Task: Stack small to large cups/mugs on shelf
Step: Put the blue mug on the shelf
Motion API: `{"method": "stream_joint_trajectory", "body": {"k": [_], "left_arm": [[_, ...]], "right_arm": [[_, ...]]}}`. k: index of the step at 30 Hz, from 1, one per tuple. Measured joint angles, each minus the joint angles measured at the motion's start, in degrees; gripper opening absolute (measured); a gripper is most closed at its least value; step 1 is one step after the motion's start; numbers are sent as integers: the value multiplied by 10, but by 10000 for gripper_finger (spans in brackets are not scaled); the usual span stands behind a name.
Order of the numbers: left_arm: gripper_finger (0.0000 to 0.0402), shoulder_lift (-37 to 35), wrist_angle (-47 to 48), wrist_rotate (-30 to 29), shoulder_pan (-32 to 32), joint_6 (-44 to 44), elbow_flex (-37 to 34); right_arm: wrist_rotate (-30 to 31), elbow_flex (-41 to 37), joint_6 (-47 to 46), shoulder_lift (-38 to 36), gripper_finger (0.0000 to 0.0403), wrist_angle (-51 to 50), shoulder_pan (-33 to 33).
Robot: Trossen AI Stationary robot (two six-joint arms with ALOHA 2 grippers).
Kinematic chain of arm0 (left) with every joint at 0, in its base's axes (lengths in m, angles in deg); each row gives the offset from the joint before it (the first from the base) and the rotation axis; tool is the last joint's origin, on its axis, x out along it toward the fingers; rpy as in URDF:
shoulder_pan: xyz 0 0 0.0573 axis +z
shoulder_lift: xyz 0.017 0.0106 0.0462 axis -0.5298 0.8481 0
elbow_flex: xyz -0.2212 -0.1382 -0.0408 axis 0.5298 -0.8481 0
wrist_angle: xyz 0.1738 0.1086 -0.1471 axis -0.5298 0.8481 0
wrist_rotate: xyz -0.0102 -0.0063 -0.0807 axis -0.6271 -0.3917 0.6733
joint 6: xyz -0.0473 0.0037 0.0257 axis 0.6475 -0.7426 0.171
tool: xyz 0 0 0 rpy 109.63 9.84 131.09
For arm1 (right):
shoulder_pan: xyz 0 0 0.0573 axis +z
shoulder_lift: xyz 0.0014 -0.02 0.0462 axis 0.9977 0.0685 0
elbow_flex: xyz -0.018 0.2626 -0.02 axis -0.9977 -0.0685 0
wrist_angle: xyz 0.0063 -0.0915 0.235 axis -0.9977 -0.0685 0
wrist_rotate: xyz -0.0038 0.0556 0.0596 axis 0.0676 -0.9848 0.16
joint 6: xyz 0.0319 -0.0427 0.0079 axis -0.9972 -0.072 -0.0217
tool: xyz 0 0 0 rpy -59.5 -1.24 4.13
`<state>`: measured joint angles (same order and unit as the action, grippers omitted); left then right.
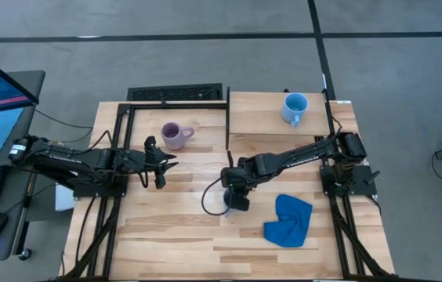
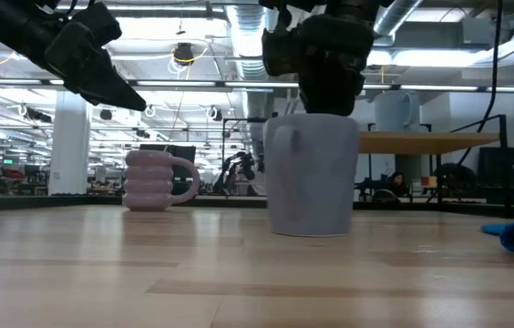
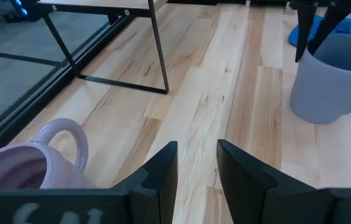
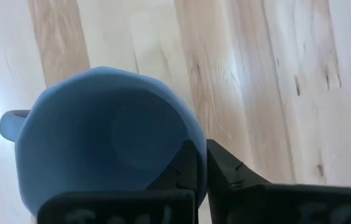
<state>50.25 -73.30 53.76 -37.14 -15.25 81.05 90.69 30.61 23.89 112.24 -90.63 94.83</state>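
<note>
Overhead, the left gripper [image 1: 166,162] hovered just beside the lilac mug [image 1: 174,135], jaws partly apart and empty. The right gripper [image 1: 237,196] reached down to mid-table, hiding the mug beneath it, near the blue cloth [image 1: 290,221]. The sky-blue mug [image 1: 294,108] stood on the shelf [image 1: 256,117].

From table height, the right gripper [image 2: 330,100] met the rim of the grey-blue mug [image 2: 312,173], which rested on the tabletop [image 2: 239,273]; the lilac mug [image 2: 152,180] stood farther back.

The left wrist view showed its fingers [image 3: 163,171] narrowly spread, holding nothing.

The right wrist view showed its fingers [image 4: 188,165] pinched on the grey-blue mug's [image 4: 101,137] wall.
</note>
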Motion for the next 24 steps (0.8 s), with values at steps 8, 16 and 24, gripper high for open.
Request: {"method": "stream_joint_trajectory", "body": {"k": [8, 16, 24], "left_arm": [[103, 0, 0, -4, 0, 0, 0], [103, 0, 0, -4, 0, 11, 0], [103, 0, 0, -4, 0, 18, 0]], "right_arm": [[0, 0, 97, 0, 21, 1, -5], [6, -3, 114, -11, 21, -6, -18], [19, -5, 113, -97, 21, -102, -41]]}}
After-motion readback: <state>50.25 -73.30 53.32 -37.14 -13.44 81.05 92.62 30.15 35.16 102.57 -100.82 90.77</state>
